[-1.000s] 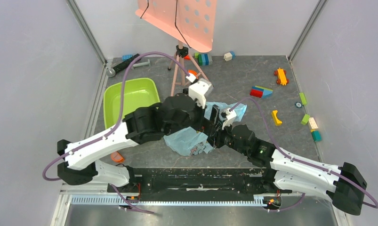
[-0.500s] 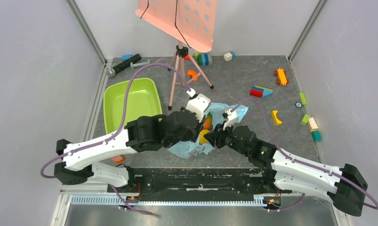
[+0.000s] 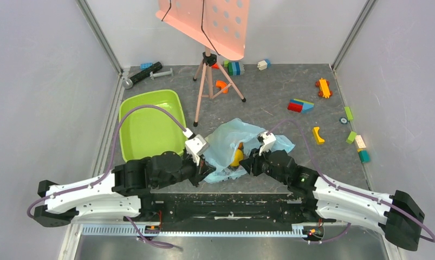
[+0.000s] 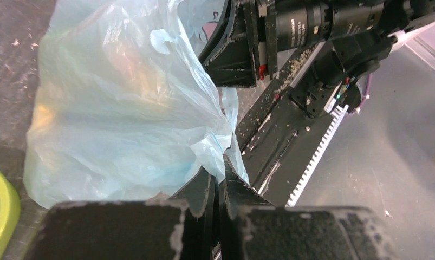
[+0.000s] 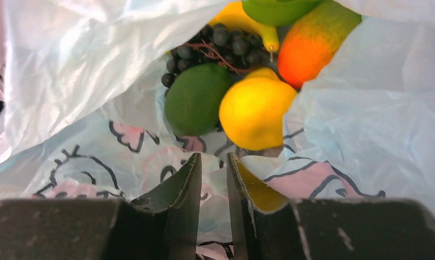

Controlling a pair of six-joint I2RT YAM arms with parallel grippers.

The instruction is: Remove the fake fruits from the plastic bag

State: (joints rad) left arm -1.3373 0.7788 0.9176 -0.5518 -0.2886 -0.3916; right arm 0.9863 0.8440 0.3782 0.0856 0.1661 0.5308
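The plastic bag [image 3: 234, 138] lies crumpled in front of both arms, light blue with pink and black print [image 5: 123, 135]. My left gripper [image 4: 219, 168] is shut on a fold of its near-left edge [image 4: 212, 149], well above the table [image 3: 207, 167]. My right gripper [image 5: 214, 160] sits at the bag's mouth [image 3: 250, 162], its narrow jaws slightly apart. Inside lie the fake fruits: a yellow round one [image 5: 253, 111], a dark green one [image 5: 196, 97], black grapes [image 5: 220, 46], an orange-green one [image 5: 312, 40] and a banana tip [image 5: 242, 16]. From above, yellow [image 3: 236, 157] and orange [image 3: 240, 145] fruit show.
A lime-green tub [image 3: 150, 122] stands left of the bag. Behind it rises a tripod [image 3: 207, 76] carrying a pink perforated panel [image 3: 209, 19]. Toy bricks [image 3: 300, 105] lie scattered to the right and back. The black base rail [image 3: 220, 203] runs along the near edge.
My left arm has come down from over the bag to its near-left side and shut on the bag's edge. The bag has spread open, showing fruit. The right arm barely moved.
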